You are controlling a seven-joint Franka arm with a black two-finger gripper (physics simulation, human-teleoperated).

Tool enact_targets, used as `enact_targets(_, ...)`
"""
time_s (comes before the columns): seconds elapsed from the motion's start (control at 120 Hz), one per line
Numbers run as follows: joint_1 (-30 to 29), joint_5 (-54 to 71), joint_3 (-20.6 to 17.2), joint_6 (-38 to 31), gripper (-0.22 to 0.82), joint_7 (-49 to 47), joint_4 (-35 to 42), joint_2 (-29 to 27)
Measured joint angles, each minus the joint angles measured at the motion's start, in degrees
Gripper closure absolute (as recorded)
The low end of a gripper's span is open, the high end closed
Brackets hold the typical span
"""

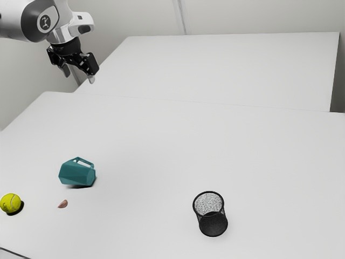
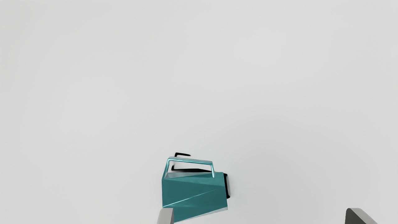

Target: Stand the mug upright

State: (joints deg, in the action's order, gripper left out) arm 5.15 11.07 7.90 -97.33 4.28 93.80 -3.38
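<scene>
A gray finger (image 2: 166, 216) of our gripper (image 1: 80, 76) hides a corner of the teal mug (image 1: 77, 174) in the wrist view, where the frame's edge crops both fingers. We cannot tell the mug's mouth from its base. Behind the gripper, the Franka arm (image 1: 21, 19) runs out of the exterior view, its round emblem (image 1: 45, 22) too small for us to read. Below the gripper, past the mug, lies a reddish-brown fragment (image 1: 63, 204) too small for us to identify. Farther below the gripper, the frame cuts off a dark cable (image 1: 13, 252) and the white table (image 1: 140, 232).
</scene>
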Motion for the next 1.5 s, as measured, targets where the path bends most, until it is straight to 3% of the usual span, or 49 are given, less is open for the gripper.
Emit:
enact_targets(0.342,-0.66,0.0,0.63,0.07,0.0,0.15,0.9,-0.16)
enact_targets(0.6,-12.96,-9.24,0.97,5.57,0.0,0.17,4.21,0.54)
enact_targets(0.9,-30.69,-23.71,0.99,11.45,0.0,0.82,5.92,10.23)
enact_targets(1.142,-34.92,-31.6,0.98,13.83,0.0,3.84,4.83,19.41)
enact_targets(1.5,-35.12,-38.84,2.31,14.2,0.0,7.87,3.97,26.62)
